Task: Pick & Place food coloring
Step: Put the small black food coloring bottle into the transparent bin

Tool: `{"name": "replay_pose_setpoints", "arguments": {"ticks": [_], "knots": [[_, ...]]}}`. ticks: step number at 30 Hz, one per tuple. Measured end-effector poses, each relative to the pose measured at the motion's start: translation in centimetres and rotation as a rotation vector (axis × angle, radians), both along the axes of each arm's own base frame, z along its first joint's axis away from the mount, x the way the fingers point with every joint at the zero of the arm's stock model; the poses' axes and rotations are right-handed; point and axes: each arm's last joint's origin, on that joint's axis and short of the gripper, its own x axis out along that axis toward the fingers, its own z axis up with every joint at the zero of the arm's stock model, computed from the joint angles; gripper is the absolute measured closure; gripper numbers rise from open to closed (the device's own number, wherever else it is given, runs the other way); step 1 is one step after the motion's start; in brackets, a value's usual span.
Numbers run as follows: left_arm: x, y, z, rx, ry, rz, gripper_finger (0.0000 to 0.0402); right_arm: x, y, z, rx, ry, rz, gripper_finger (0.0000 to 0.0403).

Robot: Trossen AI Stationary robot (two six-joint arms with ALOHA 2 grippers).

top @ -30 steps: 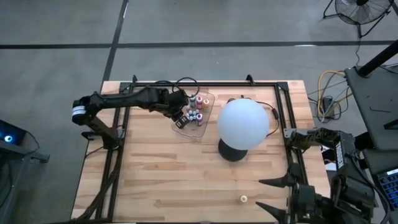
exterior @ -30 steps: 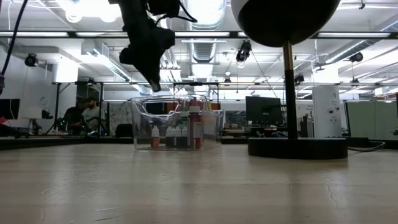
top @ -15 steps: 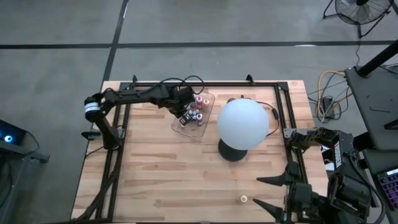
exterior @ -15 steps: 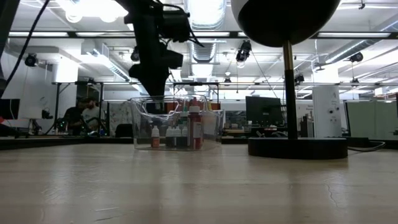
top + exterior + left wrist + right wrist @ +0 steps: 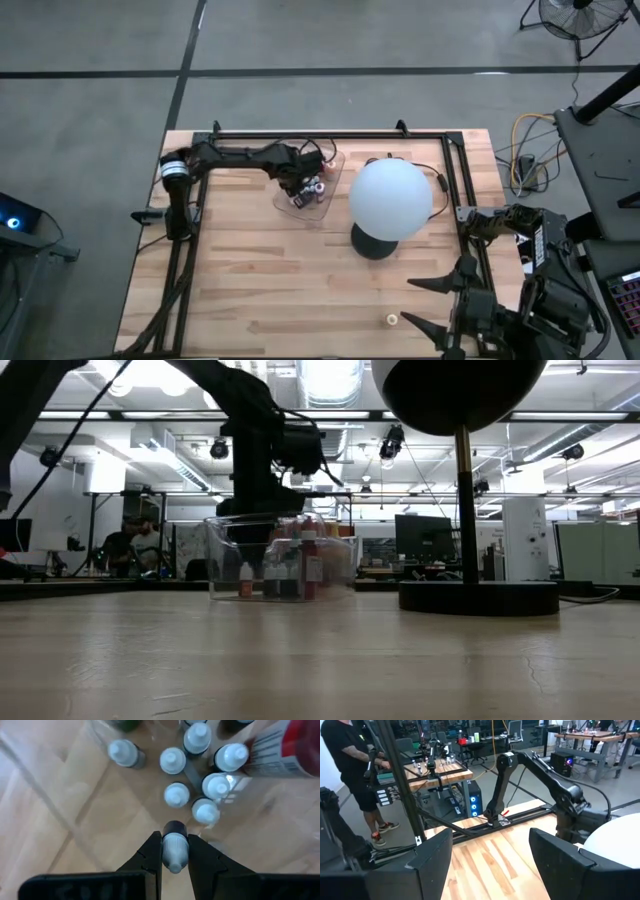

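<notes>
The food coloring is several tiny white-capped bottles point(image 5: 175, 795) standing in a clear plastic tray point(image 5: 325, 205) at the table's far middle. In the low view they show as small bottles point(image 5: 285, 575) behind the tray wall point(image 5: 225, 555). My left gripper point(image 5: 174, 862) reaches down into the tray point(image 5: 60, 795), shut on one small bottle point(image 5: 174, 845). It shows above the tray in the high view point(image 5: 303, 183). My right gripper point(image 5: 490, 860) waits open off the table's near right corner point(image 5: 425, 305). My left gripper pinches the small bottle's pale ribbed part point(image 5: 174, 854) between its two fingers point(image 5: 150, 852). It comes from above, pointing steeply down. The bottle lies along the fingers, its dark end point(image 5: 174, 827) sticking out past the tips toward the tray floor. Whether it touches the floor, I cannot tell.
A big white globe point(image 5: 390, 198) on a black base point(image 5: 478, 598) stands just right of the tray. A small pale object point(image 5: 392, 320) lies near the table's front edge. A larger red-labelled bottle point(image 5: 295, 750) stands in the tray. A black frame rail point(image 5: 330, 136) runs along the far edge.
My left gripper has gone down and a little toward the table's right edge, sinking from above the tray's rim into the tray among the bottles. It has stayed shut on its small bottle and has tipped to point more steeply down.
</notes>
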Motion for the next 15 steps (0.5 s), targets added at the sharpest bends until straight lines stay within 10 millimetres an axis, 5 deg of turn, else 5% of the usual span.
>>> {"name": "replay_pose_setpoints", "arguments": {"ticks": [15], "knots": [[0.9, 0.1, -2.0, -0.038, 0.01, 0.017, 0.0338, -0.1, -0.1, -0.2, -0.011, 0.013, 0.001, 0.0153]]}}
